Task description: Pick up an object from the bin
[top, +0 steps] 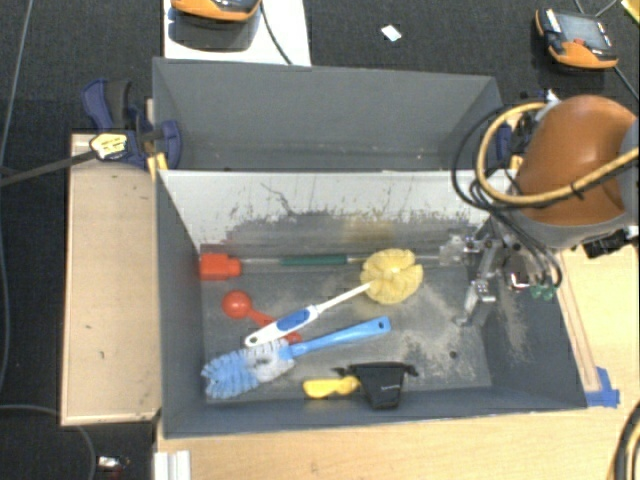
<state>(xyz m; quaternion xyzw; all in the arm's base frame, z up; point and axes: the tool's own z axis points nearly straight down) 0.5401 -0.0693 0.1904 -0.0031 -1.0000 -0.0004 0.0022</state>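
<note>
Yellow-headed dish brush (388, 276), the thing nearest the gripper (476, 294), lies in the middle of the bin (330, 143). Its fluffy yellow head points right and its white handle with a blue grip runs down-left. The gripper hangs just right of that head over bare, scuffed floor. Nothing shows in it, and whether it is open or closed cannot be told.

Five things lie in the bin, two of them brushes. The second, a blue bottle brush (300, 350), lies just below the first and nearly parallel to it, bristles at the lower left. One red spoon (238, 304) sits left of both handles. One orange-ended rod (220, 265) with a green shaft runs along the back wall. One yellow-and-black tool (362, 383) rests by the front wall.
</note>
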